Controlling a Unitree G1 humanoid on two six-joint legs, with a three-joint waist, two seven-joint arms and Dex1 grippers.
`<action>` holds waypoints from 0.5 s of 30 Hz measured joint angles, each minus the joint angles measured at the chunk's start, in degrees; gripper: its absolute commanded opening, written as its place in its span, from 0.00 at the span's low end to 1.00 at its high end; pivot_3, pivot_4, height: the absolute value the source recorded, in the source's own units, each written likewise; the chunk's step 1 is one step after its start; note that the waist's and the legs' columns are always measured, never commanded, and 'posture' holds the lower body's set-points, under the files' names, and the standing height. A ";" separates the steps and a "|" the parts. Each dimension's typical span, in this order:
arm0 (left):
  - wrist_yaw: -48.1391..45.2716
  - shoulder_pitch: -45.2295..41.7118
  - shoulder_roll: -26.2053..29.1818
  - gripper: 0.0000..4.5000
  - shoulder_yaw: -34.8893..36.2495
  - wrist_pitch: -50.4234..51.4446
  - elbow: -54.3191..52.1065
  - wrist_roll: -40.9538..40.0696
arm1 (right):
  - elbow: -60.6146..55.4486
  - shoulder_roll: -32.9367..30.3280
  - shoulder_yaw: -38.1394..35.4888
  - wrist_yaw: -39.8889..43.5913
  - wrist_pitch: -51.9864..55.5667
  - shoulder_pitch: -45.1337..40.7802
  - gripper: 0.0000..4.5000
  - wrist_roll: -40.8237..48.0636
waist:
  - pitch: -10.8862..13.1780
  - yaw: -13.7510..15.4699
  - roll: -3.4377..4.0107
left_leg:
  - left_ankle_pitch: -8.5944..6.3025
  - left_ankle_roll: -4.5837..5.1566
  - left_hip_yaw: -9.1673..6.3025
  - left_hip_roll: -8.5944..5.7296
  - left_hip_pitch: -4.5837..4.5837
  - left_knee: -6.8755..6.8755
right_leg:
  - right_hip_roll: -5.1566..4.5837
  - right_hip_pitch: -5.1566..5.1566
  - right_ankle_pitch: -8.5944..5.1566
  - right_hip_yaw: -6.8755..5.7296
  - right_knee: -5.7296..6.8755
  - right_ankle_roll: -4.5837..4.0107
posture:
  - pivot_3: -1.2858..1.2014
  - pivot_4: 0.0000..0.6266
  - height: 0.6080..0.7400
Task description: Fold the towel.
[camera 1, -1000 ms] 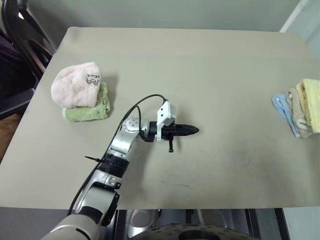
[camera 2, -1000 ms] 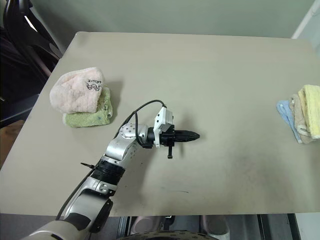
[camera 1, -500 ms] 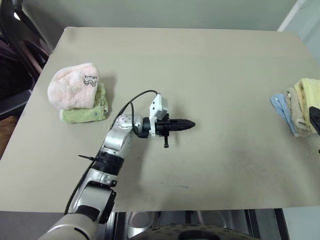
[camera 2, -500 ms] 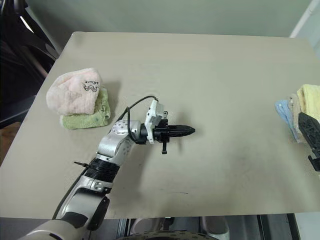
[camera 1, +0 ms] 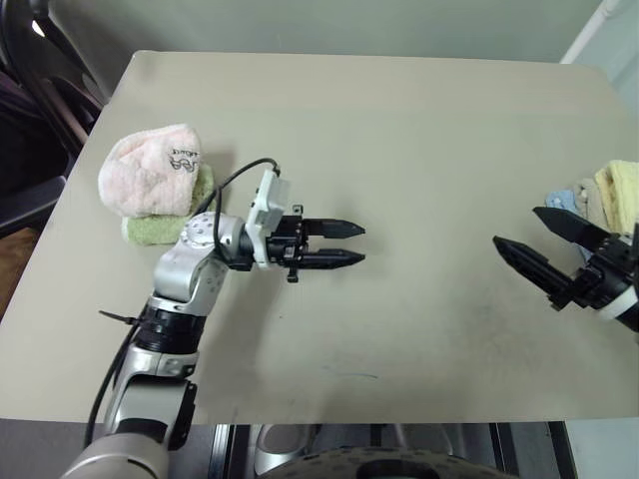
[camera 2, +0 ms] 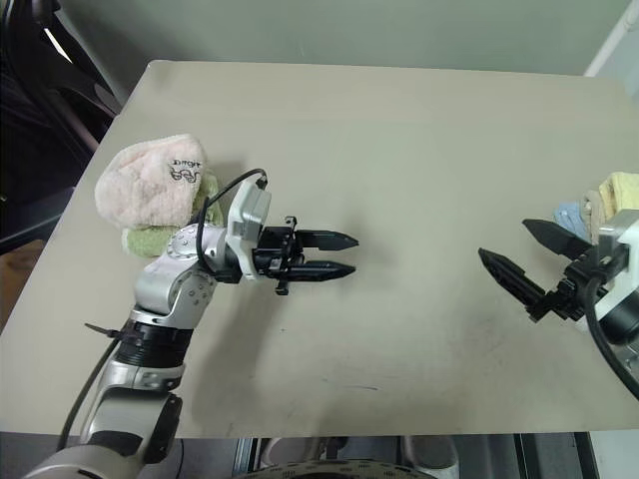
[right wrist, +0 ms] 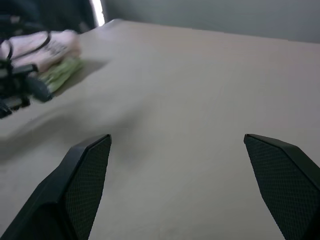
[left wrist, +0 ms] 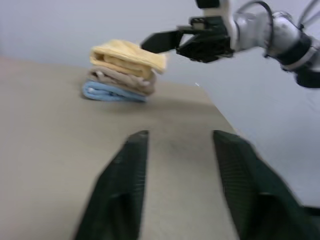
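Observation:
The pale yellow towel (left wrist: 127, 52) lies folded on top of a small stack at the table's right edge, also seen from the head at the towel (camera 1: 624, 190). My right gripper (camera 1: 516, 226) hangs open just left of that stack, pointing toward the table's middle, with nothing between its fingers. My left gripper (camera 1: 363, 243) is open and empty above the table's middle left, pointing right toward the stack. In the left wrist view my right gripper (left wrist: 165, 40) shows beside the towel, not touching it.
Under the yellow towel lie a beige towel (left wrist: 120, 77) and a blue one (left wrist: 112, 92). At the far left a pink towel (camera 1: 150, 170) sits on a green one (camera 1: 160, 228). The table (camera 1: 399, 130) ends close behind the right stack. A dark chair stands off the left corner.
My left gripper has opened and drawn back to the left and upward. My right arm has come in from the right edge, rolled over, and now reaches left with open fingers.

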 measured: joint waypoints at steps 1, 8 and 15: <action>-0.15 0.01 0.24 0.79 0.30 0.17 0.02 -0.39 | 0.04 -0.12 0.67 0.85 0.08 -0.56 1.00 -0.85 | 0.00 0.04 0.00 | 0.02 0.00 0.00 0.00 0.01 0.00 | 0.00 0.01 0.00 -0.01 0.01 0.00 | 0.52 0.24 0.95; -0.87 -0.21 3.72 0.99 2.23 -0.28 0.28 -0.31 | 1.22 -1.67 6.59 7.64 0.61 -5.30 1.00 -5.73 | 0.00 -0.15 0.00 | 0.13 -0.05 0.00 0.01 0.10 0.00 | 0.02 0.04 0.06 0.00 0.07 -0.11 | 0.52 0.24 0.95; 0.46 1.20 4.82 0.99 2.80 -6.75 2.07 3.69 | 3.54 -0.46 12.75 12.23 0.50 -8.34 1.00 -10.34 | 0.00 -0.29 -0.01 | 0.22 -0.04 -0.01 0.00 0.14 0.01 | 0.02 0.05 0.10 0.01 0.10 -0.15 | 0.52 0.24 0.95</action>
